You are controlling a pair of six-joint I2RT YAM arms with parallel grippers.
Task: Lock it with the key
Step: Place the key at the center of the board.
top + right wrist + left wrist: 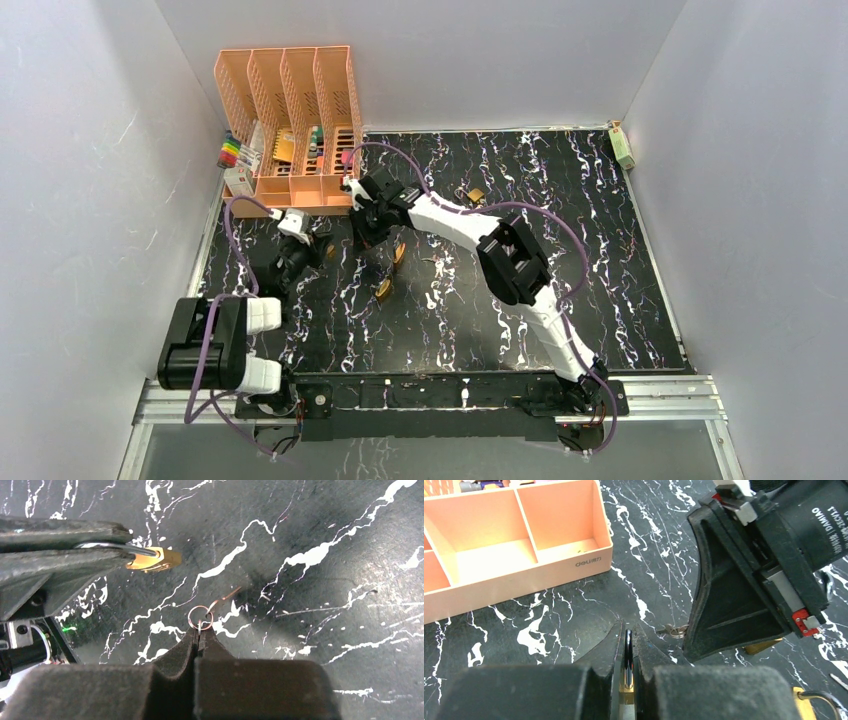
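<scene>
Left gripper [628, 630]: its jaws were pinched on the steel shackle of a brass padlock [626, 692]. It sat just in front of the orange desk organizer [290, 130].
Held padlock: it was gripped by the shackle, and in the right wrist view the brass body stuck out sideways past the fingertips. It was lifted off the black marbled tabletop [600, 260].
Right gripper [200, 632]: its jaws were pressed together on the key, which was almost wholly hidden between the fingertips. It sat close in front of the organizer's right front corner and pointed down at the tabletop.
Key ring [190, 615]: it poked out just beyond the right fingertips, with a thin wire-like piece trailing from it. The blade could not be made out.
Key and padlock: they were near each other but apart, both in front of the organizer. The key was not in the lock.
Loose padlocks: one lay [385, 290] further out from the organizer's front. Another lay [398, 255] between that one and the organizer. A third lay [476, 195] off to the organizer's right.
Organizer: its low front trays looked bare in the left wrist view. Pens and small items stood at its left side.
</scene>
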